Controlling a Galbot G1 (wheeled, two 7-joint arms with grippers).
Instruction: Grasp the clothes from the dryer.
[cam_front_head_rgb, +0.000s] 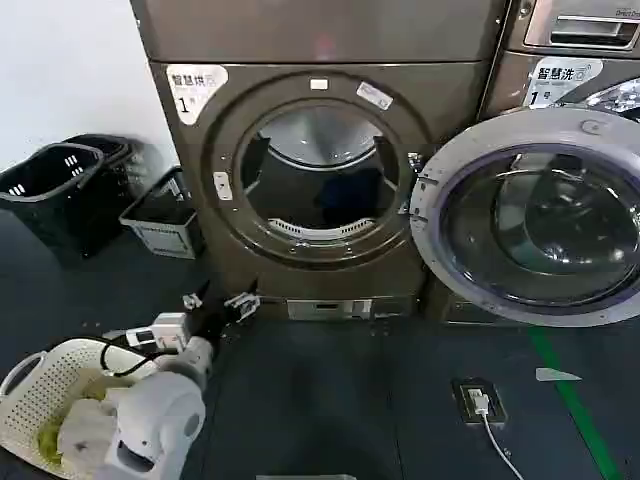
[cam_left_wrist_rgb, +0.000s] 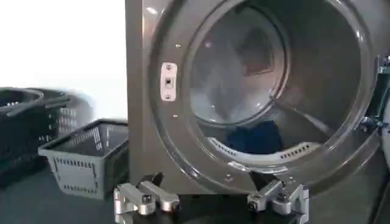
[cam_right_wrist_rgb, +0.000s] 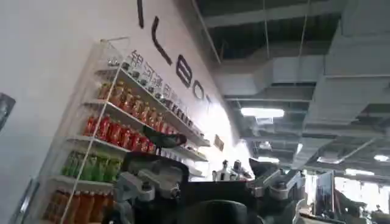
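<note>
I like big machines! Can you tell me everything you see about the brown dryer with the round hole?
The big bronze-brown metal dryer stands on the dark floor. Its wide round porthole is uncovered, because the grey-rimmed round glass door is swung open to the side on its hinge. Inside is a shiny drum with a dark blue piece of clothing lying at the bottom. A white sticker with Chinese characters and "1" sits in the top corner.

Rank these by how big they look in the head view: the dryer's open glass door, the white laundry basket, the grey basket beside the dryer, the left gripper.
1. Glass door, though it swings toward the camera.
2. White laundry basket, partly cut off.
3. Grey basket.
4. Left gripper, open.
</note>
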